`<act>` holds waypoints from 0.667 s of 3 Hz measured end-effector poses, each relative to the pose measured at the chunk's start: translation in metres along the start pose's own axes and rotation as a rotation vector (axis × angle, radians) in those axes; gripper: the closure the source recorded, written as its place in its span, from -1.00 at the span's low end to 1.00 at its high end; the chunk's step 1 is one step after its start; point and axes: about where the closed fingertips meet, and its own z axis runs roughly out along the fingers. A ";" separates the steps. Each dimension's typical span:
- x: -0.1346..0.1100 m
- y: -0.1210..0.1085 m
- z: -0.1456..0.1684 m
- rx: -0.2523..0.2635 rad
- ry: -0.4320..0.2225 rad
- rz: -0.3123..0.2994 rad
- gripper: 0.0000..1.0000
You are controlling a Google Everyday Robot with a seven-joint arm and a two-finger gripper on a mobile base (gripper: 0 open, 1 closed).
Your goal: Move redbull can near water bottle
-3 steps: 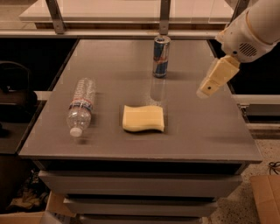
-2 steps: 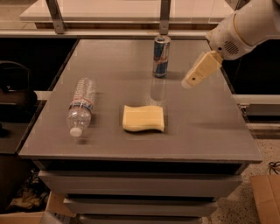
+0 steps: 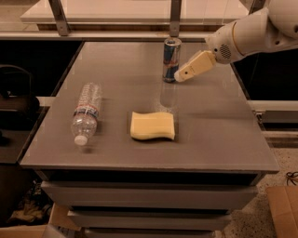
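Observation:
The redbull can [image 3: 171,59] stands upright near the far edge of the grey table [image 3: 219,125], blue and silver with a red logo. The water bottle [image 3: 85,112] lies on its side at the left of the table, its white cap toward the front. My gripper [image 3: 180,75] reaches in from the right on a white arm. Its cream-coloured tip is just right of the can's lower part, close to it or touching it.
A yellow sponge [image 3: 152,125] lies flat in the middle of the table, between the can and the front edge. A metal rail with posts [image 3: 175,14] runs behind the table. A cardboard box [image 3: 284,209] sits on the floor at the lower right.
My gripper has moved left and slightly up across the table, from well right of the can to right beside it. The can, bottle and sponge have not moved.

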 end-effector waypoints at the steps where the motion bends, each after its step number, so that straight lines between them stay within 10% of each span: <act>1: -0.009 -0.012 0.022 -0.016 -0.073 0.041 -1.00; 2: -0.016 -0.022 0.038 -0.046 -0.122 0.027 -1.00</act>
